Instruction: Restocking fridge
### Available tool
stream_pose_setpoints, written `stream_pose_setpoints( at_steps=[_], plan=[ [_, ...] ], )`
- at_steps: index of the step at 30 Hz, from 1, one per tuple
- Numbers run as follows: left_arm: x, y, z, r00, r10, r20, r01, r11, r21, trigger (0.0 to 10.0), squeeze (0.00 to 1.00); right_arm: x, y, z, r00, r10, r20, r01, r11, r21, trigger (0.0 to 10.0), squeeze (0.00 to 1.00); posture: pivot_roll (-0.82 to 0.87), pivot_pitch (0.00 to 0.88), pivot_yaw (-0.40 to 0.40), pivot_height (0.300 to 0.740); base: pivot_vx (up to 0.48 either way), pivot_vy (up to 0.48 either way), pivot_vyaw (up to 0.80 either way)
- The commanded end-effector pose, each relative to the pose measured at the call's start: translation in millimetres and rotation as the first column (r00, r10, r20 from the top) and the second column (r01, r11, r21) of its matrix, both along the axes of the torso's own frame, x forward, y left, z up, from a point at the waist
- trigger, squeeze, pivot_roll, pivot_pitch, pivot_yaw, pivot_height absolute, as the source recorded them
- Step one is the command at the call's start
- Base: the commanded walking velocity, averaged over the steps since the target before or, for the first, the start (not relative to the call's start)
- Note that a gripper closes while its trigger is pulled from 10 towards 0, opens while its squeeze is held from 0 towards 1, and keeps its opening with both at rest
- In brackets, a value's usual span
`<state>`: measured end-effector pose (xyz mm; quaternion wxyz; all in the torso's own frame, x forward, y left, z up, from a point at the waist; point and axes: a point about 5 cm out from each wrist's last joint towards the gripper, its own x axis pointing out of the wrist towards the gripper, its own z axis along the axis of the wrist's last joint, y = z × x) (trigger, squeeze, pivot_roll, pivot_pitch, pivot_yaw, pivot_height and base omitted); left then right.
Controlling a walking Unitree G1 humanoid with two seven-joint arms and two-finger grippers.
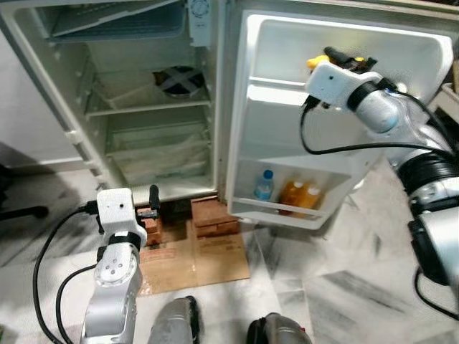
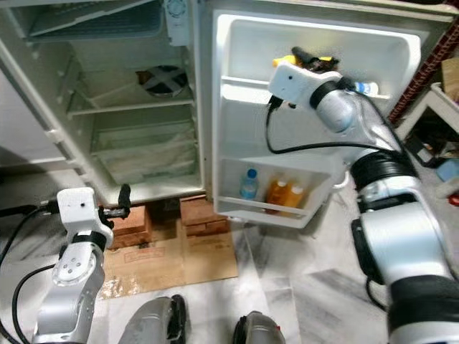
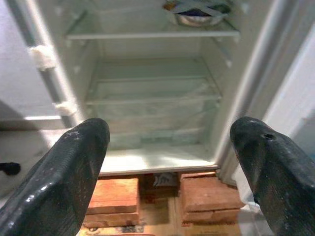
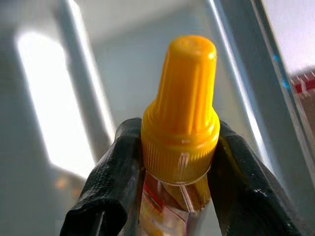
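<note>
My right gripper [image 1: 344, 57] reaches into the upper shelf of the open fridge door [image 1: 416, 57], shut on a bottle with a yellow cap [image 4: 180, 108]. The black fingers [image 4: 110, 182] press the bottle's neck from both sides, and its yellow end [image 1: 313, 62] pokes out past the wrist. In the door's bottom bin [image 1: 287, 215] stand a clear water bottle with a blue cap [image 1: 264, 185] and two orange bottles [image 1: 301, 196]. My left gripper [image 3: 172, 162] hangs low before the fridge, open and empty, facing the bare lower shelves [image 3: 152, 93].
A metal bowl [image 1: 178, 81] sits on the middle shelf of the fridge body. The fridge rests on red bricks [image 1: 215, 215] over flattened cardboard [image 1: 193, 261]. A small white and blue bottle [image 2: 366, 88] lies on the door's upper shelf. My feet [image 1: 222, 326] stand on marble floor.
</note>
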<state>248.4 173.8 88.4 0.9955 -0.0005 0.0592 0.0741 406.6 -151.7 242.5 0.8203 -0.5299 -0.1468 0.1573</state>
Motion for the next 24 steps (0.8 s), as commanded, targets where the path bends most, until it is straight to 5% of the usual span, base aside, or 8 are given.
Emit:
stream_pose_setpoints(
  at_steps=[1, 10, 17, 21, 24],
  plan=[
    [-1.6, 2.3, -0.3, 1.000, 0.008, -0.007, -0.008, 1.000, 0.015, 10.0, 0.00, -2.2, 13.8, 4.3, 0.997, 0.053, 0.050, -0.054, 0.998, 0.017, 0.0, 0.00, 0.09, 0.100, -0.035, 0.740, 0.000, 0.000, 0.00],
    [-3.0, 2.7, -1.5, 1.000, 0.015, -0.011, -0.015, 1.000, 0.016, 10.0, 0.00, -6.8, 61.4, 13.5, 0.980, 0.167, 0.112, -0.181, 0.976, 0.121, 0.0, 0.00, 0.10, 0.101, -0.044, 0.740, 0.000, 0.000, 0.00],
    [-3.4, 2.0, -2.0, 1.000, 0.016, -0.015, -0.016, 1.000, 0.014, 10.0, 0.00, -8.5, 93.0, -2.7, 0.980, 0.200, 0.017, -0.200, 0.969, 0.146, 0.0, 0.00, 0.10, 0.104, -0.046, 0.740, 0.000, 0.000, 0.00],
    [-3.6, 1.5, -2.0, 1.000, 0.015, -0.016, -0.015, 1.000, 0.015, 10.0, 0.00, -4.6, 93.3, -11.9, 0.990, 0.137, -0.036, -0.132, 0.984, 0.121, 0.0, 0.00, 0.11, 0.105, -0.049, 0.740, 0.000, 0.000, 0.00],
    [-5.0, 2.3, -2.6, 1.000, 0.020, -0.019, -0.020, 1.000, 0.015, 10.0, 0.00, 2.2, 76.1, -12.6, 0.998, 0.041, -0.055, -0.035, 0.994, 0.106, 0.0, 0.00, 0.10, 0.108, -0.052, 0.740, 0.000, 0.000, 0.00]
  ],
)
